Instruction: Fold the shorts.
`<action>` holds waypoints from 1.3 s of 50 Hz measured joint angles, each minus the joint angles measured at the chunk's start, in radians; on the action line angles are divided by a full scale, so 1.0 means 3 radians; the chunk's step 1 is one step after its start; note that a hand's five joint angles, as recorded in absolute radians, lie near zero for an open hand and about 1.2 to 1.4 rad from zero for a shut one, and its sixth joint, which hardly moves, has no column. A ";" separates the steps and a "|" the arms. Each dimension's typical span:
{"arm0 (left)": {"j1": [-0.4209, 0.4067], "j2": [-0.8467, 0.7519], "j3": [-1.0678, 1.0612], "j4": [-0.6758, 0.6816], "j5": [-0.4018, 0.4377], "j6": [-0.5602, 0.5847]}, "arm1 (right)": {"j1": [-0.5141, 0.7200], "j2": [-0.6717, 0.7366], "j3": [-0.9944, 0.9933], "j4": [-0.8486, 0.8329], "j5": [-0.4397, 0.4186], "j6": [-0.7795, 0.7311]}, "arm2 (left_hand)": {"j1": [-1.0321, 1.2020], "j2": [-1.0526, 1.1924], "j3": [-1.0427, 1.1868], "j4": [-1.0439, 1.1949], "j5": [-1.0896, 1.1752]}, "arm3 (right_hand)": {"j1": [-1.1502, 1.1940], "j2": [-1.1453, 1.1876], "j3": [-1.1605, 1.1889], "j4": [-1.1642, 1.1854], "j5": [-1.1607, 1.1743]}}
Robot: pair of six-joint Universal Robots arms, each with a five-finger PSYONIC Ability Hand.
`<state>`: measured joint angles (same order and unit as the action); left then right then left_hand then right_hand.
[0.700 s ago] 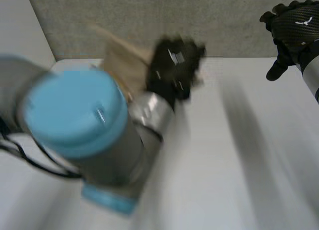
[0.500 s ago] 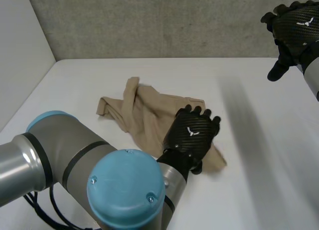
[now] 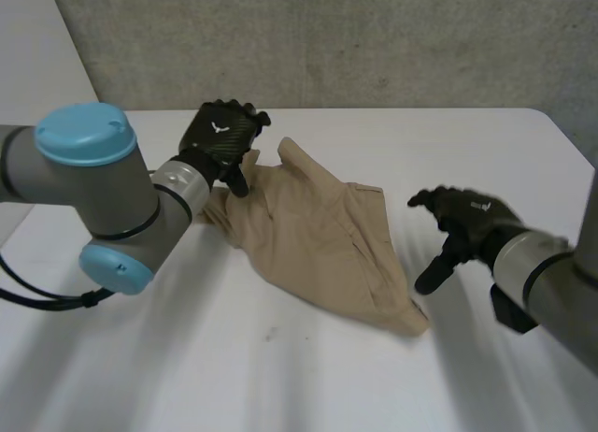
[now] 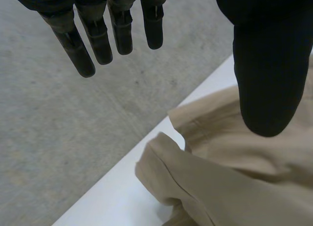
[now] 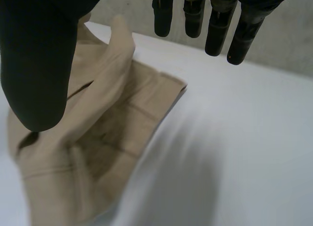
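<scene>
Shorts (image 3: 318, 240) sit mid-frame, rumpled and unfolded. Left hand (image 3: 222, 137) has moved from their lower-right corner to the upper-left edge, fingers relaxed, gripping nothing. Right hand (image 3: 464, 219) has dropped from upper right to beside them, spread wide. Likely lining up a two-handed grasp.

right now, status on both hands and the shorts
Left hand open over far end of shorts. Right hand open beside them, apart. Shorts rumpled on table, unfolded. Nothing in the way.

Bare white tabletop (image 3: 234, 385) lies open along the near edge; crumpled beige cloth shorts (image 3: 318, 240) block the middle, a free strip between them and the black right hand (image 3: 470, 217).
</scene>
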<state>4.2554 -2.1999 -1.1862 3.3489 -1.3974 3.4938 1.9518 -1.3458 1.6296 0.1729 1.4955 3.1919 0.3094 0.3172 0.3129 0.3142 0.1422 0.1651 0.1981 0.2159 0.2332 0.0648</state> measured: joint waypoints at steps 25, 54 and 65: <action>0.0057 -0.0754 0.0824 0.0019 0.0391 0.0057 | 0.0585 0.0448 0.0182 -0.0750 0.0036 -0.0359 | 0.0000 -0.0001 0.0000 0.0000 0.0000 | 0.2722 0.3254 0.3167 0.3177 0.3056; -0.0290 -0.1136 0.0897 -0.0016 0.1284 0.0917 | 0.1311 0.0143 0.0589 -0.0771 0.0420 -0.2377 | -0.0008 -0.0006 -0.0006 -0.0006 -0.0011 | 0.2722 0.3254 0.3210 0.3178 0.3071; -0.0315 -0.1255 0.1083 -0.0159 0.1288 0.1051 | 0.1279 0.0131 0.0598 -0.0775 0.0430 -0.2345 | 0.2816 0.2832 0.2814 0.2851 0.2695 | 0.2722 0.3254 0.3210 0.3178 0.3071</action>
<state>4.1608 -2.5763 -0.8613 3.3013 -1.0110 3.8091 2.3354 -1.3065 1.8089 -0.0595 1.6245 2.4884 1.1541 1.1669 1.1570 1.1694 0.9508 0.9817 1.1743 1.1789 1.1865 0.9862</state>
